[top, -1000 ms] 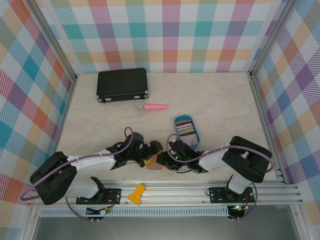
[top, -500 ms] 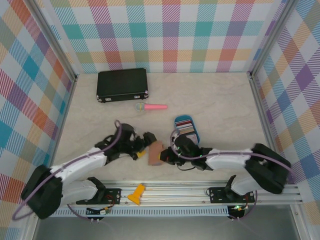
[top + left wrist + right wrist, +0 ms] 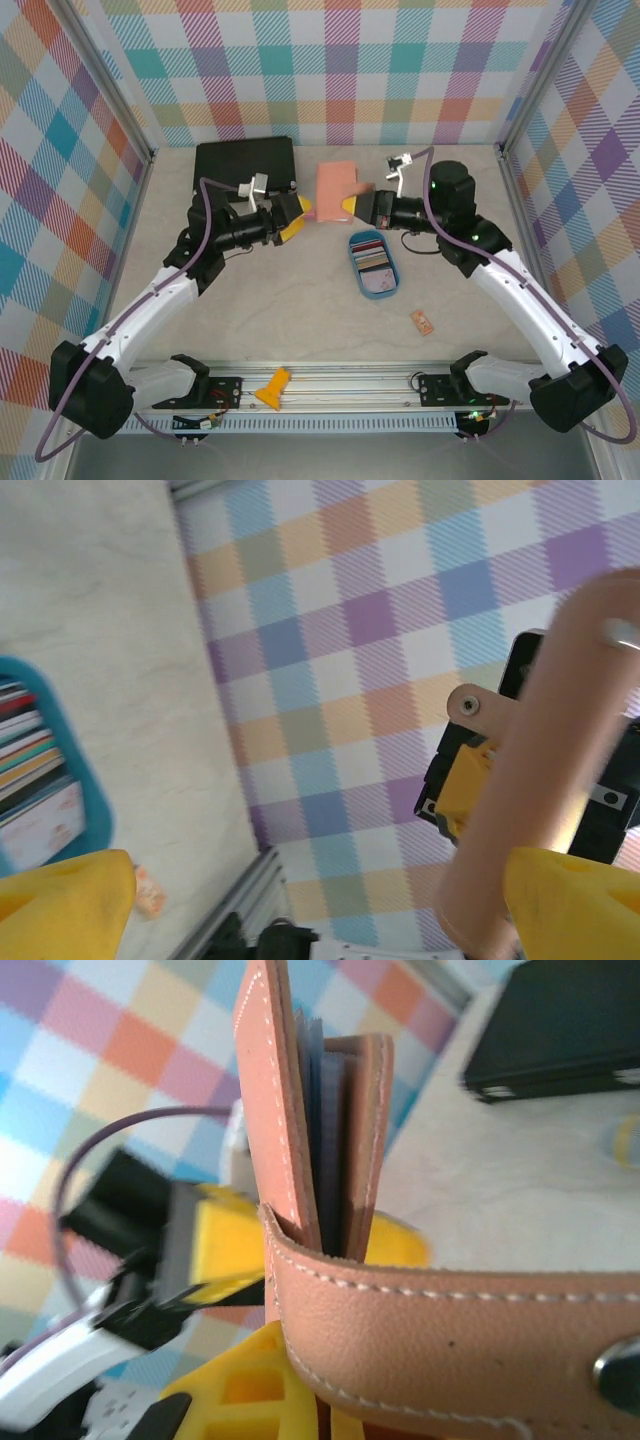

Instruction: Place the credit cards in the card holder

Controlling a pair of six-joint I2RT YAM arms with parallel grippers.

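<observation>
Seen from above, the fixed camera looked down from the near edge across the pale marbled table (image 3: 270, 300). The left wrist camera faced rightward, close to the pinkish-brown leather card holder (image 3: 540, 750) (image 3: 335, 188); the right wrist camera (closer yet) faced that holder (image 3: 450, 1330) from the opposite side. The overhead and left wrist views shared the blue oval plastic tray (image 3: 352, 265) (image 3: 82, 772).

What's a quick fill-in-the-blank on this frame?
The right gripper holds the ___ up off the table.
The credit cards lie in a ___ tray.
The left gripper is ___.
Missing words: card holder; blue; open.
</observation>
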